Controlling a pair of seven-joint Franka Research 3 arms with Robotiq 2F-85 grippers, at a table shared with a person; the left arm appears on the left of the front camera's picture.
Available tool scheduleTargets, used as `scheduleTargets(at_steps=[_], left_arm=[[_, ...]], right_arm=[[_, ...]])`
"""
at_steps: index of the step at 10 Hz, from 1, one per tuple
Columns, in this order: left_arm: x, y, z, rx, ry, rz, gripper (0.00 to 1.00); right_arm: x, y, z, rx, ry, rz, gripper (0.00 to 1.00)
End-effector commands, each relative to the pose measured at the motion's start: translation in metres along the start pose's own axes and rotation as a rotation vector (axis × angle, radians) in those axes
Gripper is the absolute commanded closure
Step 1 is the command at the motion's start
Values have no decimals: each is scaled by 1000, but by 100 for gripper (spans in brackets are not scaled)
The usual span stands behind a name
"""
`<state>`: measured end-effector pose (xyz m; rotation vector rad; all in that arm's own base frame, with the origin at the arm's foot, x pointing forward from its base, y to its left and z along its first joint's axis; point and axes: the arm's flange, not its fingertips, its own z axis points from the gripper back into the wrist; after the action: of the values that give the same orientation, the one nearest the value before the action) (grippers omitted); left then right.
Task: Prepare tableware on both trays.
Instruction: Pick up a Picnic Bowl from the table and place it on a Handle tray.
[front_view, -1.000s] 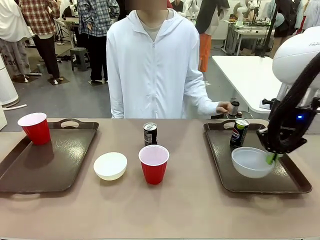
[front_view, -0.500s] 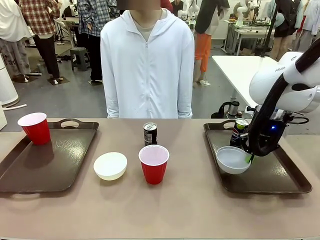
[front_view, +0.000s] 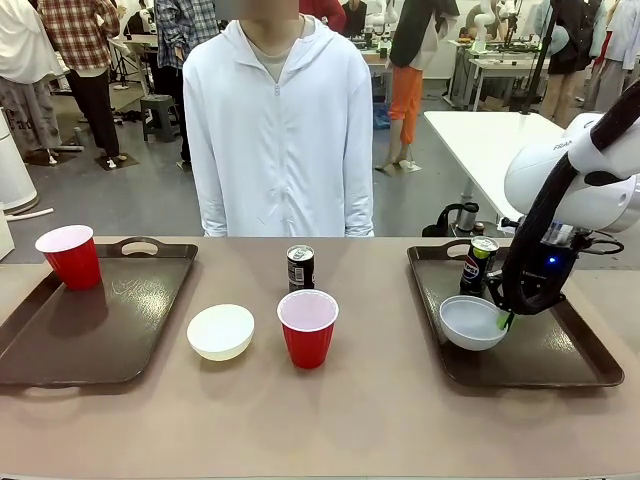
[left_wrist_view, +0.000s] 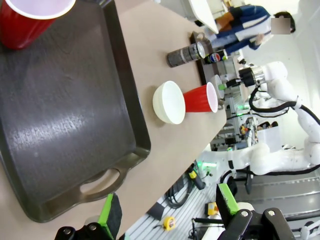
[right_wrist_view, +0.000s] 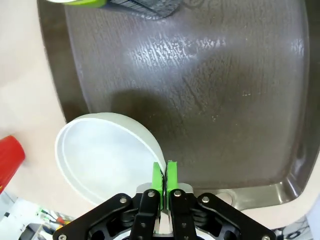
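My right gripper (front_view: 508, 320) is shut on the rim of the pale grey-white bowl (front_view: 473, 322), held low over the right tray (front_view: 560, 350) in front of a dark can (front_view: 478, 265). The right wrist view shows the green pads (right_wrist_view: 158, 176) pinching the bowl (right_wrist_view: 105, 155) at its rim above the tray (right_wrist_view: 210, 90). On the left tray (front_view: 100, 330) stands a red cup (front_view: 69, 256). Between the trays sit the cream-white bowl (front_view: 220, 331), a second red cup (front_view: 307, 327) and another can (front_view: 300, 267). My left gripper (left_wrist_view: 168, 207) hangs open beyond the left tray's (left_wrist_view: 60, 125) handle end.
A person in a white hooded jacket (front_view: 278, 130) stands at the table's far edge, arms down. The near strip of the table (front_view: 330, 430) is bare. A white table (front_view: 500, 150) and other people stand in the background.
My right gripper carried the pale bowl leftward across the right tray and set it lower. The person pulled a hand back from the tray's far end and shifted left.
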<state>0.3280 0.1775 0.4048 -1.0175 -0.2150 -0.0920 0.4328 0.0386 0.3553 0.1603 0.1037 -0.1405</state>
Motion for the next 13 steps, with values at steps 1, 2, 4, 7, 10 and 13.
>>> scheduleTargets(at_steps=[1,2,4,7,10,13], left_arm=[[0,-1,2,-14,-10,-1,0],[0,-1,2,-14,-10,-1,0],[0,-1,2,-14,-10,-1,0],[0,-1,2,-14,-10,-1,0],[0,-1,2,-14,-10,-1,0],[0,-1,2,-14,-10,-1,0]], right_arm=[[4,-2,-7,-1,4,23,51],[2,-1,-2,0,1,30,37],[-8,3,15,-10,-7,22,0],[-39,7,56,-21,-16,30,3],[-70,9,89,-48,-8,33,0],[-64,16,100,-108,20,68,0]])
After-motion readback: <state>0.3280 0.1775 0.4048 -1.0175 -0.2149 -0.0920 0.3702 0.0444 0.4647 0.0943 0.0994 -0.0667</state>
